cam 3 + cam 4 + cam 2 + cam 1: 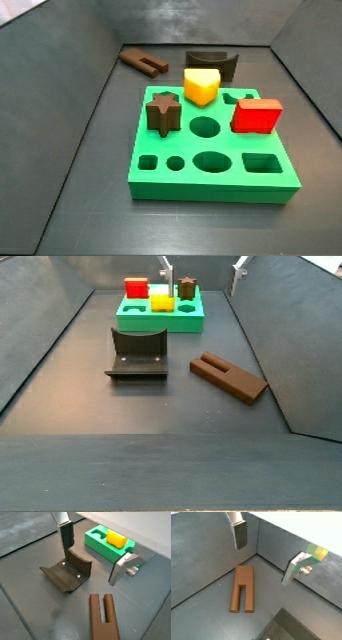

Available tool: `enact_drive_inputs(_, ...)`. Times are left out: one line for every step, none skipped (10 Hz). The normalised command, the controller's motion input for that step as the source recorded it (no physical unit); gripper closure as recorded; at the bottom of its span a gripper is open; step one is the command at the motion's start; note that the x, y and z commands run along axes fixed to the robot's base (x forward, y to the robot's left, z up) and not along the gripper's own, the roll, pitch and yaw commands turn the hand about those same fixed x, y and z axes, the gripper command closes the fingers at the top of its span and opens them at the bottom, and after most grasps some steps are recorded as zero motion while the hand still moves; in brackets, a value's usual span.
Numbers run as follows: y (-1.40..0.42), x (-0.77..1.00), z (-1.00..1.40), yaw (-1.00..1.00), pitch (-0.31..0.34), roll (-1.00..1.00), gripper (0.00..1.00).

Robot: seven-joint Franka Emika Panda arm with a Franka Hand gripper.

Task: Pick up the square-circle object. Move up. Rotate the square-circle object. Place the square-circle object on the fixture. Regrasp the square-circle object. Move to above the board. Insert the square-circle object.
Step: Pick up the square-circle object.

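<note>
The square-circle object (243, 589) (103, 617) is a reddish-brown slotted peg lying flat on the grey floor, and it shows in both side views (144, 61) (227, 376). The fixture (67, 574), a dark block with a scooped top, stands beside it (207, 64) (138, 353). The green board (99, 546) (214, 165) (160, 322) lies past the fixture. My gripper (265, 561) (91, 563) hangs open, high over the floor between peg and fixture, with nothing between its fingers (240, 537).
On the board stand a yellow block (201, 86) (160, 300), a red block (257, 115) (136, 288) and a dark star-shaped peg (164, 112) (187, 288). Sloping grey walls (54, 326) close in the floor on all sides.
</note>
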Motion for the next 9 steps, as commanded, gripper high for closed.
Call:
enact_drive_inputs(0.0, 0.13, 0.0, 0.0, 0.016, 0.0, 0.0)
enact_drive_inputs(0.08, -0.07, -0.24, 0.0, -0.097, 0.03, 0.0)
enact_drive_inputs(0.04, -0.21, -0.75, 0.49, -0.246, 0.08, 0.0)
enact_drive_inputs(0.07, -0.15, -0.9, 1.0, -0.139, 0.02, 0.0)
enact_drive_inputs(0.0, -0.11, -0.87, 1.0, -0.077, 0.0, 0.0)
enact_drive_inputs(0.0, -0.07, -0.85, 1.0, -0.047, 0.0, 0.0)
enact_drive_inputs(0.0, -0.04, -0.85, 1.0, -0.03, 0.0, 0.0)
enact_drive_inputs(0.0, 0.0, -0.9, 1.0, 0.0, 0.0, 0.0)
enact_drive_inputs(-0.09, 0.01, -0.84, 1.0, 0.053, 0.01, 0.0)
